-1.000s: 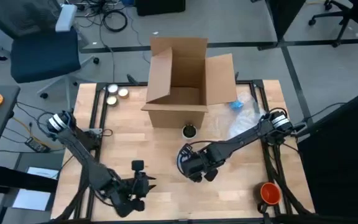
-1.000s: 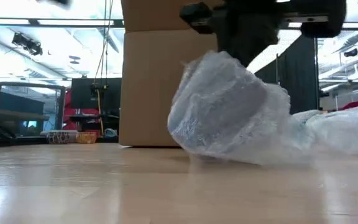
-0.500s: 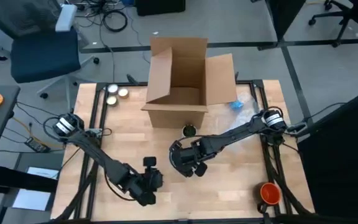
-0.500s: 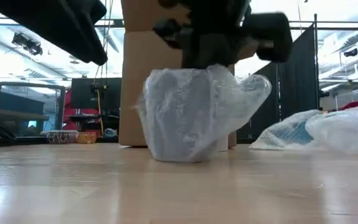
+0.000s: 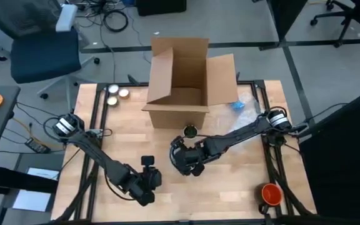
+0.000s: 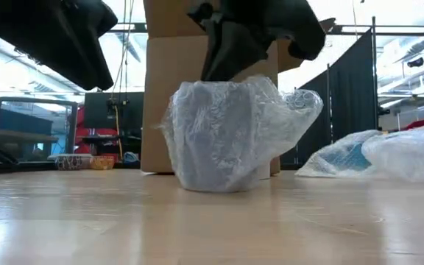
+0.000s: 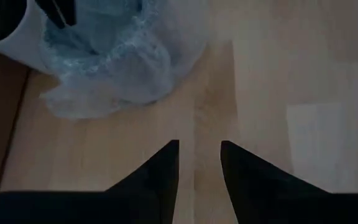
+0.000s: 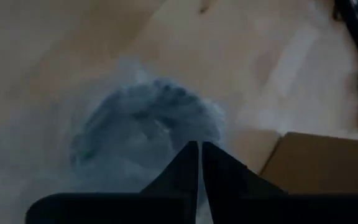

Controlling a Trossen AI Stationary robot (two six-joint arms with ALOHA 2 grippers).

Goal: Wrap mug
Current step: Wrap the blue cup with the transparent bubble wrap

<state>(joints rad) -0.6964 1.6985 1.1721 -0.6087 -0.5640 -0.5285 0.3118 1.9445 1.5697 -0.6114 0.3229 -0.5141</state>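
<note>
The mug is hidden inside a clear bubble-wrap bundle (image 6: 227, 140) that stands upright with its base on the wooden table (image 5: 242, 181), in front of the cardboard box. My right gripper (image 8: 199, 149) is directly above the bundle (image 5: 185, 159), its fingers shut at the bundle's top. My left gripper (image 7: 197, 158) hovers open a little to the near left of the bundle (image 7: 110, 56), with nothing between its fingers; it also shows in the high view (image 5: 147, 175). My right gripper comes down from above onto the top of the bubble wrap (image 6: 223, 85), fingers shut together on the gathered wrap there. The fingers themselves hide the exact spot. The bundle stands on the table below them, upright, with a loose flap (image 6: 297, 110) sticking out to one side.
An open cardboard box (image 5: 183, 81) stands at the far middle, a white cup (image 5: 190, 131) just in front of it. More bubble wrap (image 5: 245, 115) lies at the right, an orange object (image 5: 271, 194) near the right front corner, two small tins (image 5: 117, 92) far left.
My right gripper has carried the wrapped bundle toward the table's left and brought it down: the bundle was tilted and lifted, now it stands upright on the table. My left gripper has moved right and toward the far edge, nearer the bundle.
</note>
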